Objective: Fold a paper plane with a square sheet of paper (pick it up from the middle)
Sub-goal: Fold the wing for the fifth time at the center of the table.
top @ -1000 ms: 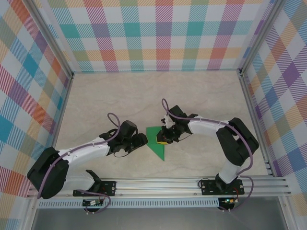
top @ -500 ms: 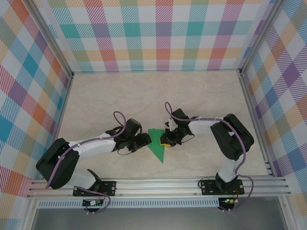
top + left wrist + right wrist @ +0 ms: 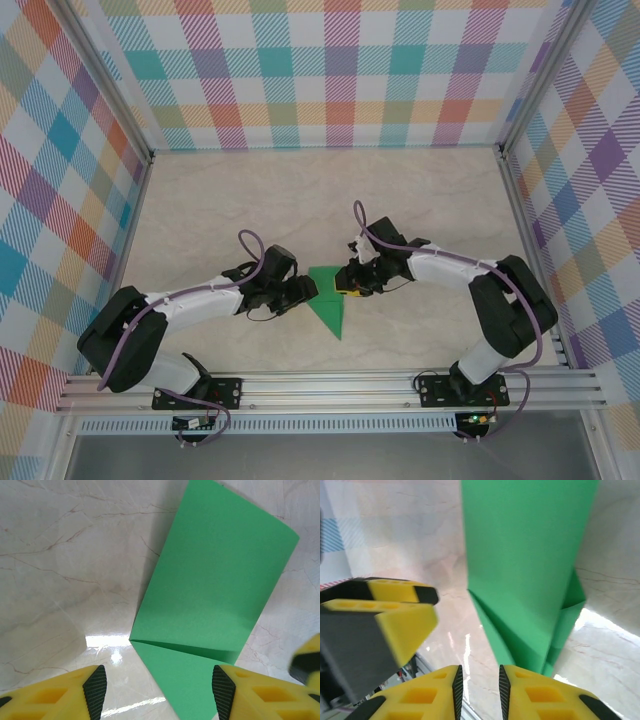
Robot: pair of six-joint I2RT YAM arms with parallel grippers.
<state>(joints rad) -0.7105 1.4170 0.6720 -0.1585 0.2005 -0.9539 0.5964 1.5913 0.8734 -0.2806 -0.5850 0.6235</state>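
Note:
The square sheet of paper point(image 3: 328, 302) is green and folded into a rectangle with a pointed triangular end, flat on the table with its point toward the near edge. In the left wrist view the paper point(image 3: 215, 590) shows a diagonal fold, and its lower corner lies between the wide-open jaws of my left gripper point(image 3: 159, 694). My left gripper point(image 3: 308, 291) sits at the paper's left edge. My right gripper point(image 3: 343, 287) is at the right edge. Its jaws point(image 3: 480, 686) stand a narrow gap apart with bare table between them, and the paper point(image 3: 525, 555) lies just right of that gap.
The marble-look table point(image 3: 250, 210) is walled by checked panels on three sides. A metal rail point(image 3: 330, 385) with both arm bases runs along the near edge. The two grippers sit close together over the paper; a left finger point(image 3: 395, 615) shows in the right wrist view.
My left gripper has slid right, up to the paper's left edge. My right gripper has shifted slightly and its jaws have parted a little. The paper has barely moved.

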